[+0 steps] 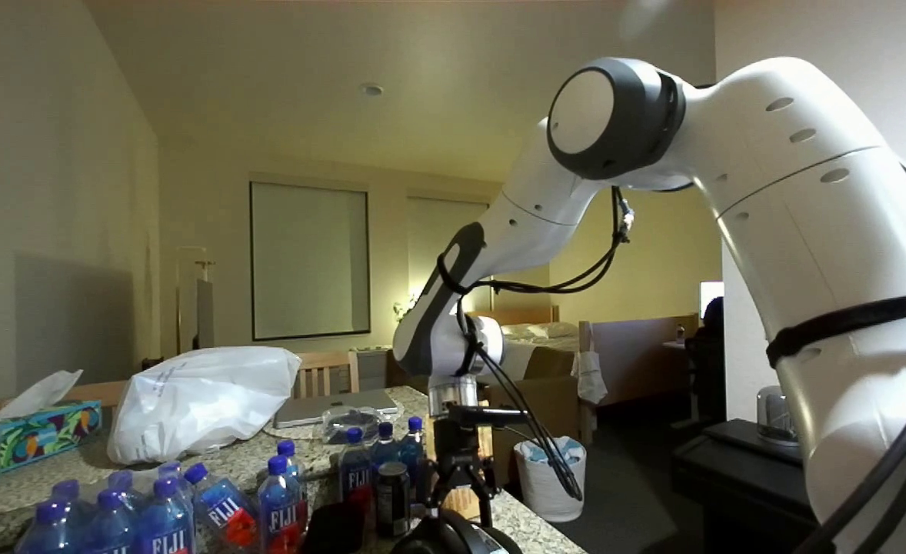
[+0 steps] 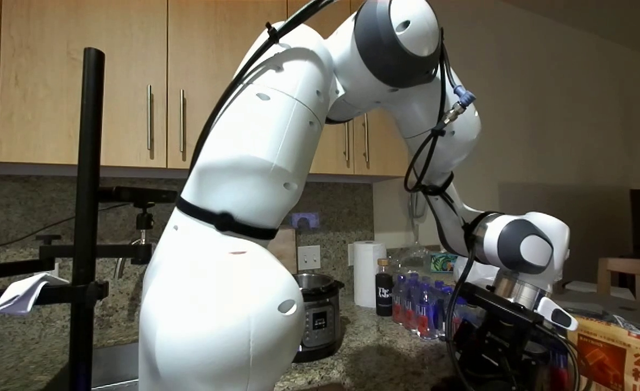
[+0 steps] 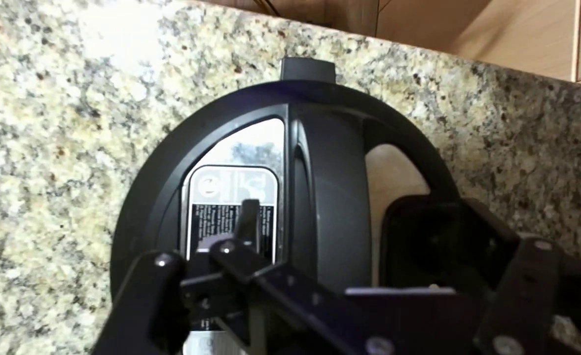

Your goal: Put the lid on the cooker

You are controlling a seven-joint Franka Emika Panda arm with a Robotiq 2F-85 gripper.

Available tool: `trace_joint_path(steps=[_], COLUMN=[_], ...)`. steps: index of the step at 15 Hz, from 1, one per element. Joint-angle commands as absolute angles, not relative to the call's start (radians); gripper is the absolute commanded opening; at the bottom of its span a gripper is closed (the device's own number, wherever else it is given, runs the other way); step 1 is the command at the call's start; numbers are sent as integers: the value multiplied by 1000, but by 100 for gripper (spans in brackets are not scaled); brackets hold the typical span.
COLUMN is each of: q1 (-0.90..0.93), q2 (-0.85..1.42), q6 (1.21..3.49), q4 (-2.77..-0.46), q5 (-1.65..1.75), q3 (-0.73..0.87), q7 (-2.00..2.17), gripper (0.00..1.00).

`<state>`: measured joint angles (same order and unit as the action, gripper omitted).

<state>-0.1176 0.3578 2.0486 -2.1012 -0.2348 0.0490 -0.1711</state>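
The round black lid (image 3: 337, 172), with a raised ridge handle across its middle and a label on one side, lies on the speckled counter. In an exterior view only the top of this lid (image 1: 453, 535) shows at the bottom edge. My gripper (image 3: 354, 222) is open above it, fingers spread to either side of the ridge; contact cannot be told. The same open gripper (image 1: 461, 508) points down at a tilt in an exterior view. The cooker (image 2: 320, 326), steel and black with a control panel, stands uncovered by the back wall, partly behind the arm.
Several blue-capped water bottles (image 1: 280, 500), a dark can (image 1: 392, 500) and a white plastic bag (image 1: 203, 400) share the counter. A paper towel roll (image 2: 368, 274) and a black bottle (image 2: 383, 290) stand near the cooker. The counter edge (image 3: 418, 54) runs close past the lid.
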Motion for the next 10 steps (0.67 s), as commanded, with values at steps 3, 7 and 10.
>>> trace_joint_path(steps=[3,7,10], q1=[-193,-249,-277], q2=[412,450,482], q6=[1974,1963,1914], q4=[-2025,-2002,-1980], q5=[-369,-472,-522], q3=[30,28,18], q7=[-285,-353,-401], gripper=[100,100,100])
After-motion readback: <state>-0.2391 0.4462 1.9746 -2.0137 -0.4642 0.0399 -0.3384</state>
